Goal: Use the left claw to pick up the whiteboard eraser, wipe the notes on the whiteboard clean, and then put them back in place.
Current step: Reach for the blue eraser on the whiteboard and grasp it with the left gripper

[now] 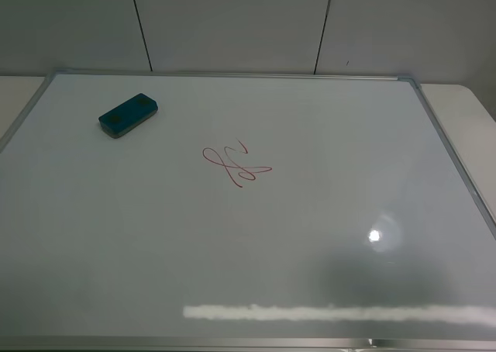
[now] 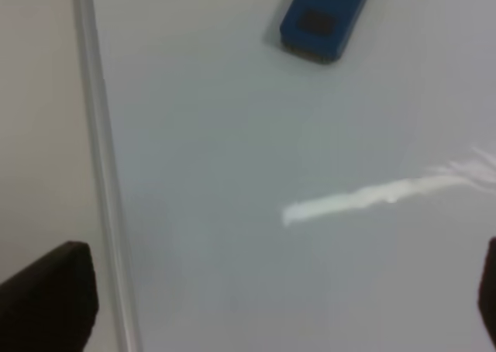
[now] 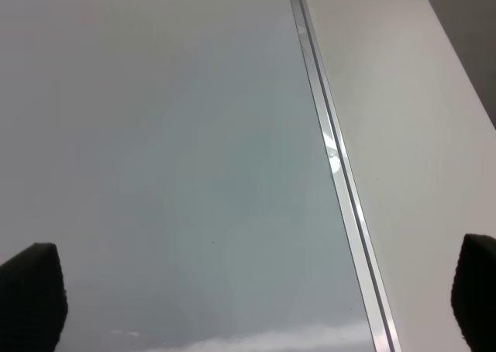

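Observation:
The teal whiteboard eraser [image 1: 129, 115] lies on the whiteboard [image 1: 325, 236] near its far left corner. It also shows in the left wrist view [image 2: 325, 17]. The red notes [image 1: 235, 164] are a scribble near the board's middle, right of the eraser. Neither arm shows in the exterior high view. In the left wrist view my left gripper [image 2: 283, 298] is open and empty, its fingertips [image 2: 48, 298] wide apart over the board's left frame, well short of the eraser. In the right wrist view my right gripper [image 3: 260, 298] is open and empty over the board's right frame.
The board's silver frame [image 1: 457, 166] lies on a pale table [image 1: 465, 104]. The frame also shows in the left wrist view [image 2: 101, 158] and the right wrist view [image 3: 333, 166]. A grey panelled wall [image 1: 232, 22] stands behind the board.

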Robot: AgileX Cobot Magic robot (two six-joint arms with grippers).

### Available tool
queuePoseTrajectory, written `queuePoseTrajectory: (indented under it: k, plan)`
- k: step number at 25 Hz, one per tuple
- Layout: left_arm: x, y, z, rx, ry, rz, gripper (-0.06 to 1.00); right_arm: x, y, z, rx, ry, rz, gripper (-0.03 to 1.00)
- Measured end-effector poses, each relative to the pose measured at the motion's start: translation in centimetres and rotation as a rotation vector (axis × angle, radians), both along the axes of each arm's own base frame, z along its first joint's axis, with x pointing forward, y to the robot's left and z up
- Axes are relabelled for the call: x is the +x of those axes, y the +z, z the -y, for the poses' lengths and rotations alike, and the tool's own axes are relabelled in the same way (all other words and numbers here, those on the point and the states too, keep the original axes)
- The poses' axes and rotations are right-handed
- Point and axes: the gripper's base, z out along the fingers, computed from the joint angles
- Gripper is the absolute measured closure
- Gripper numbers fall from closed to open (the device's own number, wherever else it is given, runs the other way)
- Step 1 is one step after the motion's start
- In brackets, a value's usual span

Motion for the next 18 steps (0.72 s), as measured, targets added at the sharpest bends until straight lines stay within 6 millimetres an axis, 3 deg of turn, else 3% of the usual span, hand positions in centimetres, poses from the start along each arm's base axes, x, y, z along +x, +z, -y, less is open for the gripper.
queuePoseTrajectory:
  k: [10, 18]
  plan:
    - [5.9, -1.3, -0.1, 0.065, -0.082, -0.178, -0.05, 0.0, 0.0, 0.0, 0.0, 0.0, 0.0, -0.02]
    - [9.4, -1.2, 0.6, 0.065, -0.202, -0.22, -0.05, 0.0, 0.0, 0.0, 0.0, 0.0, 0.0, -0.02]
